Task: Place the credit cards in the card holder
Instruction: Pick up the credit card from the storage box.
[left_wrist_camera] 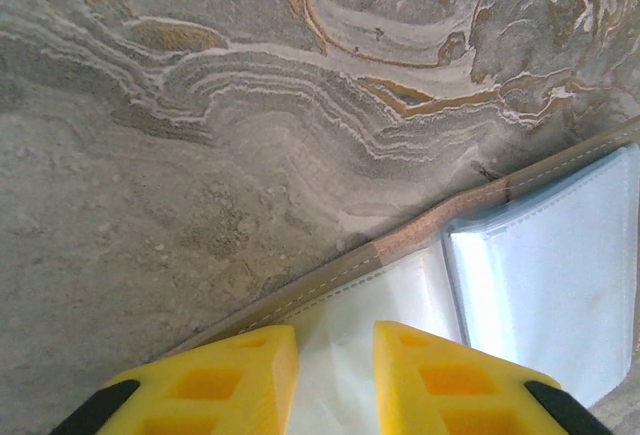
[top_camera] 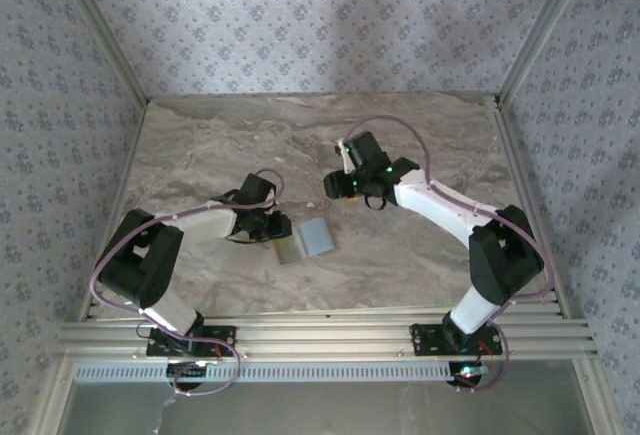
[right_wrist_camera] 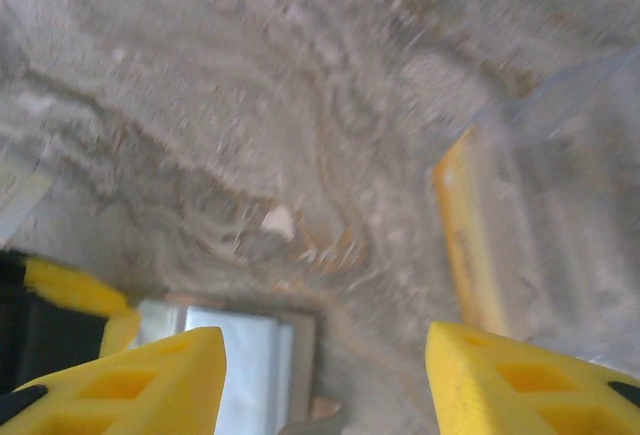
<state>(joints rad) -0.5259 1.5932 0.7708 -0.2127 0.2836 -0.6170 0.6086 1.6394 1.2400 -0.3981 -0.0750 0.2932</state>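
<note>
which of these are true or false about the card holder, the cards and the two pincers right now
1. The card holder lies opened flat on the table. True.
2. The right pincer has its fingers pressed together. False: they stand wide apart, with bare table between them.
3. The left pincer is at the holder, its fingers over a clear pocket. True.
4. The holder lies against the back wall. False: it lies between the two arms, toward the near side.
5. A yellow-orange credit card is outside the holder. True: it appears blurred in the right wrist view, well apart from the holder.
</note>
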